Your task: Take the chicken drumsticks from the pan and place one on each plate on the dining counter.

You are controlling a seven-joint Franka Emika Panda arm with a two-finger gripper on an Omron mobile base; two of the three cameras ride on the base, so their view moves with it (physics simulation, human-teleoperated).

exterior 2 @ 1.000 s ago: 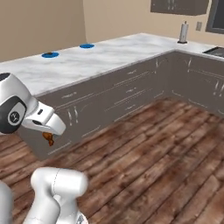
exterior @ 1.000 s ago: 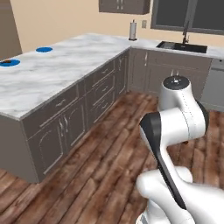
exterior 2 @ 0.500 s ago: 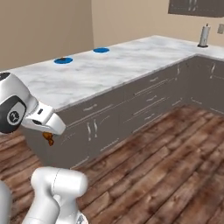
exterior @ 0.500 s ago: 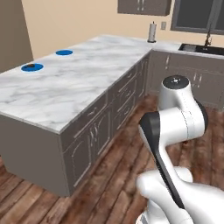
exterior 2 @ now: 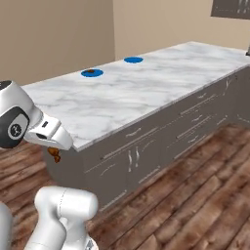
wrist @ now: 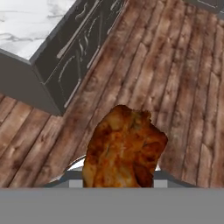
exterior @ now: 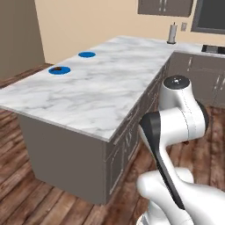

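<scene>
Drumstick [wrist: 124,151] sits clenched in the gripper [exterior 2: 54,154], held low over the wooden floor [wrist: 175,78] just beside the cabinet corner. Farther off, on the marble surface [exterior: 110,83], the nearer blue plate [exterior: 59,70] carries another brown piece; the second plate [exterior: 86,54] lies beyond.

white arm folded close above its base, gripper [exterior 2: 54,152] low (jaws clamped on a drumstick [wrist: 124,151])
</scene>
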